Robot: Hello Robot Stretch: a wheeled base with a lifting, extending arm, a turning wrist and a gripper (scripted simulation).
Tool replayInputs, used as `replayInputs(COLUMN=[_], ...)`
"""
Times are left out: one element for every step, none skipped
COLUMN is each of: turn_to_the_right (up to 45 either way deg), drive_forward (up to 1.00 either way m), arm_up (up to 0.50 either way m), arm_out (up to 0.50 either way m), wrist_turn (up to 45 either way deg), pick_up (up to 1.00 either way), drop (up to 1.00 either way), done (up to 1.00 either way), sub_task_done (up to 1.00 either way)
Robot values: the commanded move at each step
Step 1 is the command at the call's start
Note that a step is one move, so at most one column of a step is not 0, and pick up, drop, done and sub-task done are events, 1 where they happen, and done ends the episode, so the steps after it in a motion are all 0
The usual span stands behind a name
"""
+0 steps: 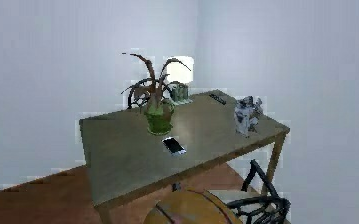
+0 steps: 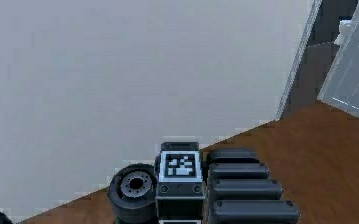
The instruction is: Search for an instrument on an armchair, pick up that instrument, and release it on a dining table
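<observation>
The surface [image 1: 117, 150] stands ahead, with a plant [image 1: 157, 105] at its middle and a phone [image 1: 174, 146] at the plant's 5 o'clock, so the release looks left to do. A round wooden form [image 1: 187, 210] at 6 o'clock may be the instrument or a chair part; its axis and heading cannot be told. The tool [image 2: 135, 192] sits at the arm side view's 6 o'clock; whether it holds anything, I cannot tell

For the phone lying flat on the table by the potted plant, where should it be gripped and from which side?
The phone lies flat on the table, leaving only its thin edges to catch: probably grip across the two long edges, coming straight down from above. The potted plant stands close behind it.
</observation>
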Motion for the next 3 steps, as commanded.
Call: replayInputs(turn_to_the_right=[45.0,18.0,-45.0], drive_forward=[0.0,0.0,0.0], arm_up=[0.0,0.0,0.0], arm_out=[0.0,0.0,0.0], wrist_turn=[0.0,0.0,0.0], pick_up=[0.0,0.0,0.0], drop=[0.0,0.0,0.0], done=[0.0,0.0,0.0], sub_task_done=[0.0,0.0,0.0])
